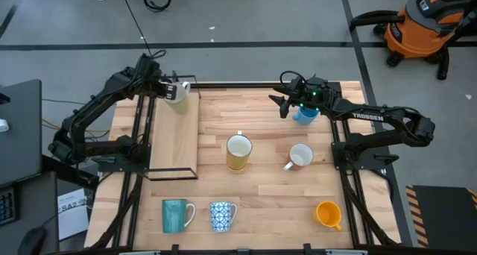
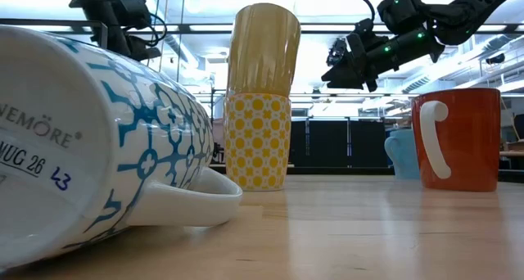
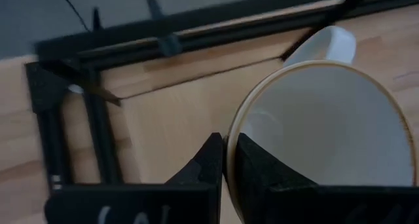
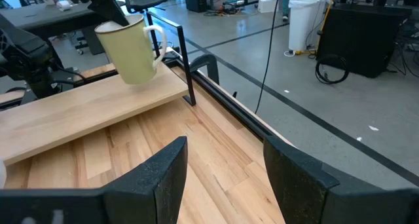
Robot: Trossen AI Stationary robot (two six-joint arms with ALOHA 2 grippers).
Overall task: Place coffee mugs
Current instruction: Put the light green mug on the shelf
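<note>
Nearest the front edge of the table [image 1: 268, 210], I see three mugs waiting: the teal mug [image 1: 175, 215], the blue-and-white patterned mug [image 1: 221, 215] lying on its side, and the orange mug [image 1: 327, 214]. Further in stand a stack of two yellow mugs [image 1: 238, 152] and a red mug [image 1: 300, 156].

Beyond those, my left gripper [image 1: 171, 89] holds a pale yellow-green mug [image 1: 177, 93] over the far end of the raised wooden shelf [image 1: 174, 136]. Its fingers [image 3: 216, 165] pinch the rim, one outside the wall and one inside the bowl, nearly closed on the ceramic. The right wrist view shows this mug tilted and clear of the board, with the handle pointing away from the arm.

To do this step well, I would level the mug first, then lower it until the base sits flat on the shelf, well inside the black frame edge, and only then let go. A release while tilted could roll it off the far side.

My right gripper [image 1: 286, 104] waits above the far right of the table, just beside the light blue mug [image 1: 305, 114]. Its fingers are about half open and hold nothing.
</note>
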